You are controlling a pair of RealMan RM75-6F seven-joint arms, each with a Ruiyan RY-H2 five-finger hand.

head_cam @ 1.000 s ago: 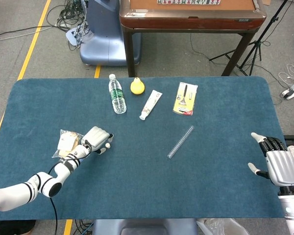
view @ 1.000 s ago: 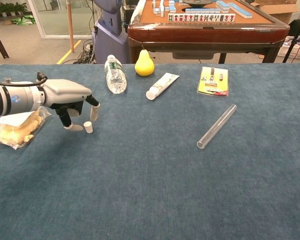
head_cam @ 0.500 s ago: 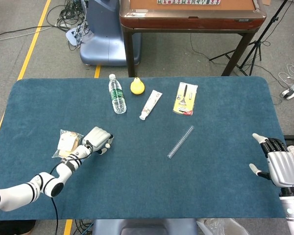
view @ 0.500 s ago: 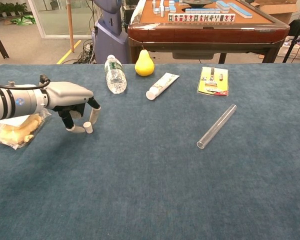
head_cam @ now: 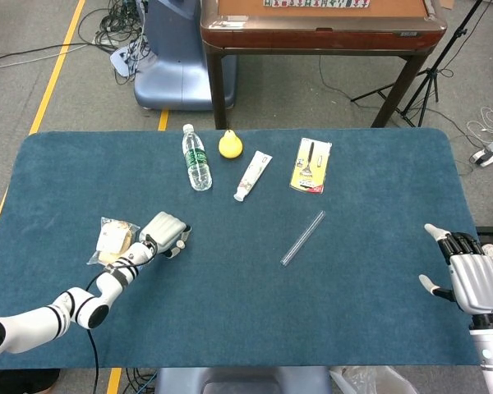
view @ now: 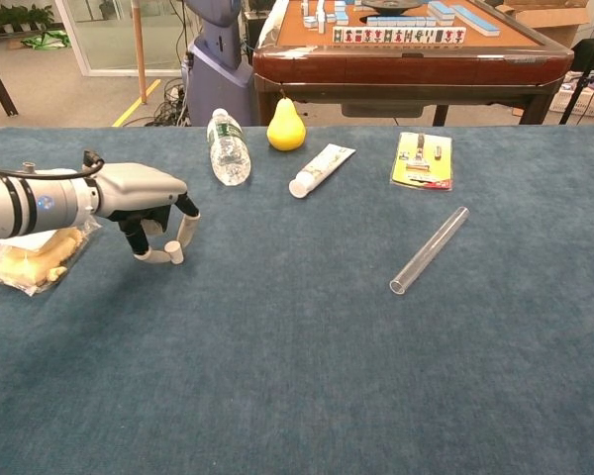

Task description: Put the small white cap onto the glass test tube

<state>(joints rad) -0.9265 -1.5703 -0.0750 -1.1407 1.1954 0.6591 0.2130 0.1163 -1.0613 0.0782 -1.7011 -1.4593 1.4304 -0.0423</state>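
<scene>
Where the left hand curls over the bench, fingertips pinching the small white cap, glass test tube well off to its right, right hand empty, fingers spread

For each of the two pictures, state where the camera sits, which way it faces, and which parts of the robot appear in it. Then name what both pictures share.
Head view: high above the near edge, looking steeply down on the blue table; shows left hand with arm, and right hand.
Chest view: low at the near edge, facing across the table; shows only the left hand and forearm.
Shared: left hand, small white cap, glass test tube, bottle, pear.
</scene>
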